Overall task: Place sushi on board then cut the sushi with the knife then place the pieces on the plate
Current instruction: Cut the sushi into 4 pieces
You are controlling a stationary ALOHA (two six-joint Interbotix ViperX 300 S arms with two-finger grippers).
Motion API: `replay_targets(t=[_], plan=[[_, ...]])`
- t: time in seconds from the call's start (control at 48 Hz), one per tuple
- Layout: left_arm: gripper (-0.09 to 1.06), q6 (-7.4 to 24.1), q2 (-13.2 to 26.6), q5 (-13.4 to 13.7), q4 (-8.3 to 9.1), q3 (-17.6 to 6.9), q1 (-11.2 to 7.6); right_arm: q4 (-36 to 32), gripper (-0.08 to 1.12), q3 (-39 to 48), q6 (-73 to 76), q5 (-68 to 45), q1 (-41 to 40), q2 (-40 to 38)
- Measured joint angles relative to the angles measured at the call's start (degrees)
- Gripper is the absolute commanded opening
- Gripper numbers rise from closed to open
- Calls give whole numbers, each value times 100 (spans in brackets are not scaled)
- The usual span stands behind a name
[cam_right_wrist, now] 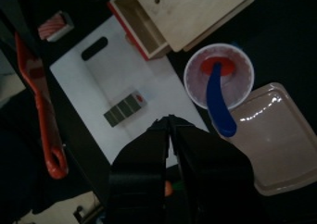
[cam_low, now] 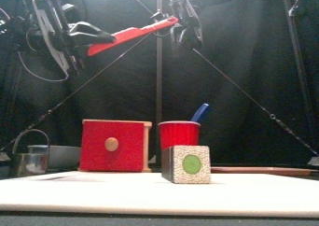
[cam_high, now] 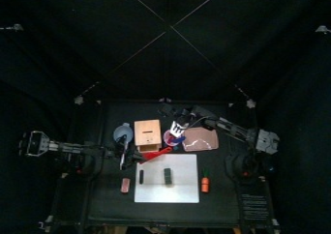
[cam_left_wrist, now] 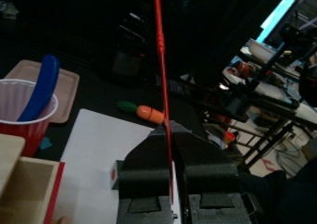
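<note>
Sushi roll [cam_low: 189, 164] is sitting on the white cutting board [cam_high: 181, 191], uncut as far as I can see. Left tool [cam_left_wrist: 175, 161] is clamped on the red knife [cam_low: 131, 34], held up high; right tool [cam_right_wrist: 168, 126] looks pinched closed on nothing. My worry: the knife twists in that grip coming down and skids, tipping the roll. Black table [cam_high: 104, 204], black curtains [cam_high: 77, 54] all round.

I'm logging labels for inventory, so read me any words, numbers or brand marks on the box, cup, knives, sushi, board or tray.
None can be read: the wooden box, red cup, blue knife, red knife, sushi roll, white board and pink tray show plain surfaces with no print in any view.
</note>
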Motion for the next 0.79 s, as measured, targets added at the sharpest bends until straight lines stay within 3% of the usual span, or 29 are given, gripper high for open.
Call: replay_targets(t=[0.146, 0.333, 0.438, 0.5, 0.583, 0.708, 0.792], plan=[[23, 0, 35, 149, -642, 53, 0, -123, 49, 422, -97, -290, 26, -176], [23, -123, 35, 624, -1784, 53, 0, -79, 49, 1151, -527, -826, 88, -712], [23, -369, 35, 835, -2268, -9, -18, 35, 49, 1600, -606, -1151, 141, -958], [23, -580, 35, 888, -2399, -62, -35, 62, 49, 1942, -659, -1433, 176, -1099], [23, -914, 44, 905, -2435, -158, -44, 97, 49, 2312, -747, -1775, 229, -1230], [23, -1362, 44, 879, -2355, -290, -62, 149, 49, 2804, -861, -2320, 316, -1468], [22, -1723, 44, 826, -2206, -352, -62, 149, 49, 3094, -861, -2654, 352, -1626]])
